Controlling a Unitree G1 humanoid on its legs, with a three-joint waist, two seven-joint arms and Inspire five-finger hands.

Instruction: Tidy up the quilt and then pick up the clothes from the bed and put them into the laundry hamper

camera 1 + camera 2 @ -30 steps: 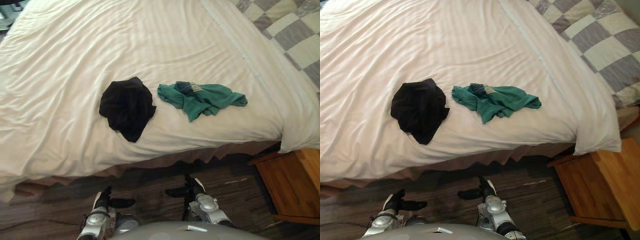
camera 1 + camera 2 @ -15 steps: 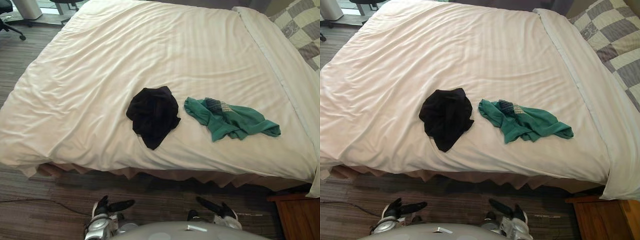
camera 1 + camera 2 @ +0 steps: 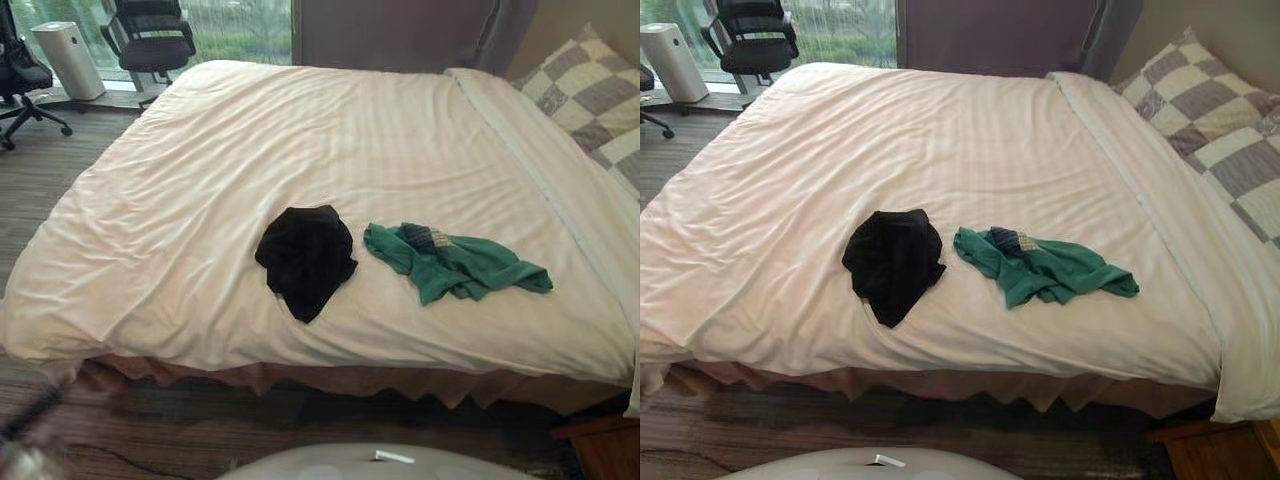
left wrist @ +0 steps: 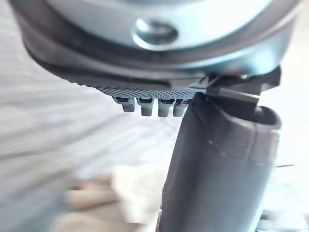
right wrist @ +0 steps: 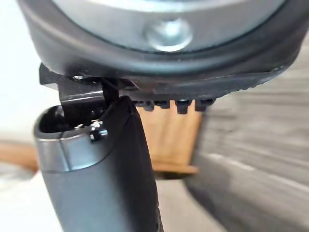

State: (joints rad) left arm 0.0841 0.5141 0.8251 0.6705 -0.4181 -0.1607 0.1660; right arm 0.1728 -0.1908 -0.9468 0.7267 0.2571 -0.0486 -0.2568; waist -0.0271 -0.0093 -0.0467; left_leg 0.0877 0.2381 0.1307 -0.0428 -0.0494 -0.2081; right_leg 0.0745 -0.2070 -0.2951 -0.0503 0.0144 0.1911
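Black garment (image 3: 305, 258) lies nearer the left hand (image 4: 217, 164), green shirt (image 3: 455, 265) nearer the right hand (image 5: 96, 169); both hands relaxed, empty.

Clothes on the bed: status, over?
Left hand and right hand open, both empty. Black garment and green shirt lie side by side on the white quilt, near the bed's edge. Nothing in the way.

Office chair (image 3: 150, 35), checkered pillow (image 3: 1200, 95)
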